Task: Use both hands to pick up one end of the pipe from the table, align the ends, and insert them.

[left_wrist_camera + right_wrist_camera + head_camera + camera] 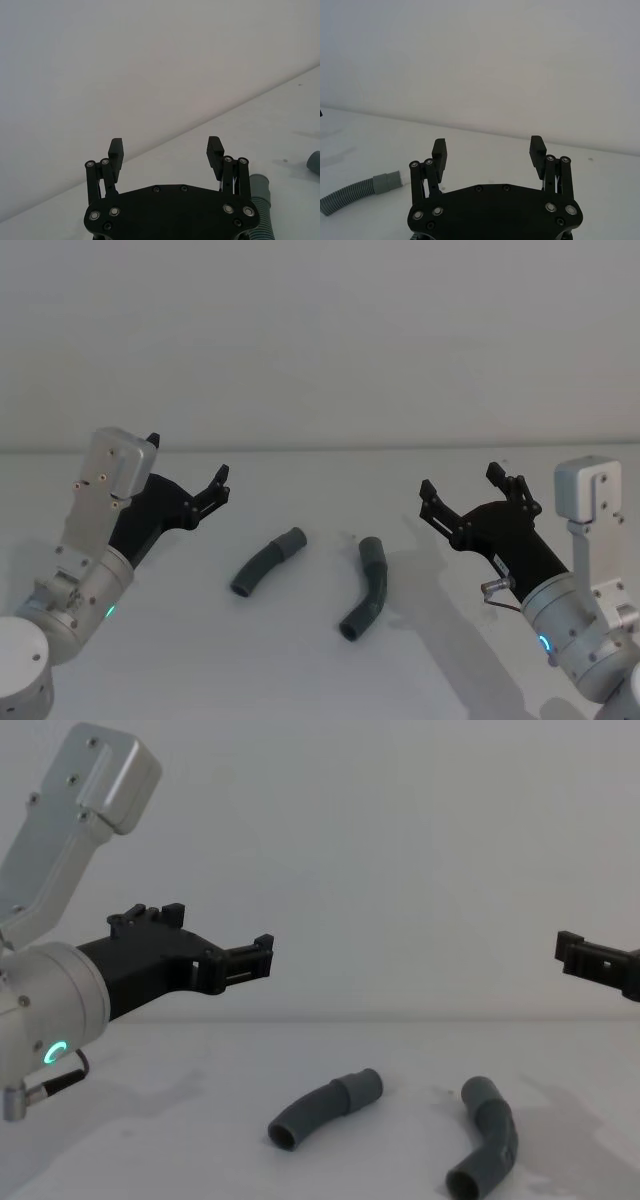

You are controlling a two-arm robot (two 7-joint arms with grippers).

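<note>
Chest view: smooth elbow-bent grey pipe (496,1134)

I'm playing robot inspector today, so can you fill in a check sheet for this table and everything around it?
Surface: white table, flat and matte.
Job's things: collared pipe piece and elbow pipe piece lie flat, apart from each other, not joined.
Clutter: nothing seen.
End effectors: left end effector and right end effector are both open, raised above the table and holding nothing.
Cables: short cable at the right arm's wrist, off the table.
Surroundings: plain pale wall behind the table.
</note>
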